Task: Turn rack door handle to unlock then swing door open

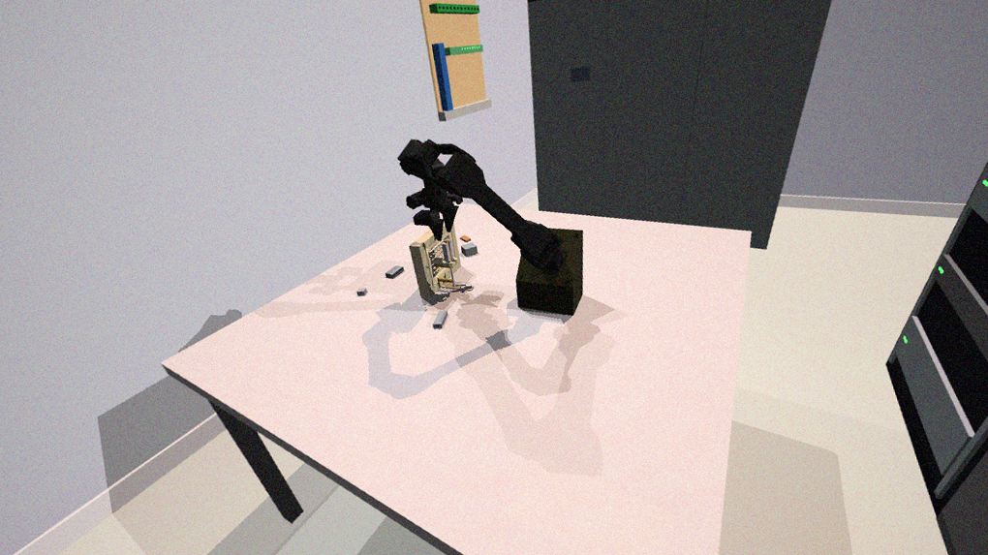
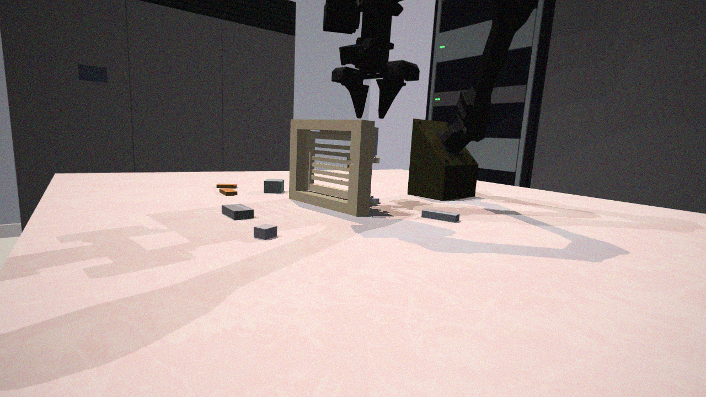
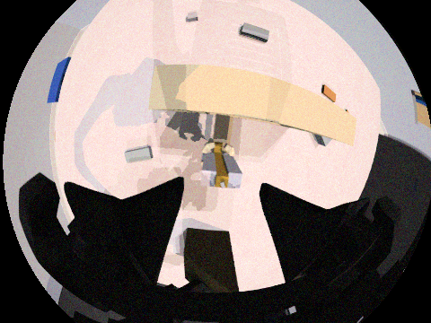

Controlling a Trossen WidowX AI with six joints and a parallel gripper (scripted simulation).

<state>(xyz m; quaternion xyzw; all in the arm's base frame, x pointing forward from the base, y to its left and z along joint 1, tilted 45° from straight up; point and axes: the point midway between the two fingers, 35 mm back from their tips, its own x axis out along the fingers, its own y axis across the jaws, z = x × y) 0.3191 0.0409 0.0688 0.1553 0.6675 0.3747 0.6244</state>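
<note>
The gripper (image 1: 444,231) (image 2: 370,117) (image 3: 223,186) is partly open, with nothing between its fingers. In the exterior view, the rack frame (image 1: 422,273) (image 2: 362,167) (image 3: 251,90) stands upright on the surface (image 1: 645,322) (image 2: 444,321) (image 3: 332,166), at 7 o'clock from the gripper. The arm base (image 1: 545,294) (image 2: 459,184) (image 3: 197,242) is at 3 o'clock from the frame. The handle's turn angle cannot be determined.

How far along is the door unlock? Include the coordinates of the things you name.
Done: the open gripper (image 1: 448,233) (image 2: 370,117) (image 3: 223,186) points down near the top of the frame (image 1: 421,273) (image 2: 362,167) (image 3: 251,91).
In hand: nothing gripped; probably lining up on the handle.
Left: squeeze, quarter turn, swing the door past 80 degrees, release, back clear.
</note>
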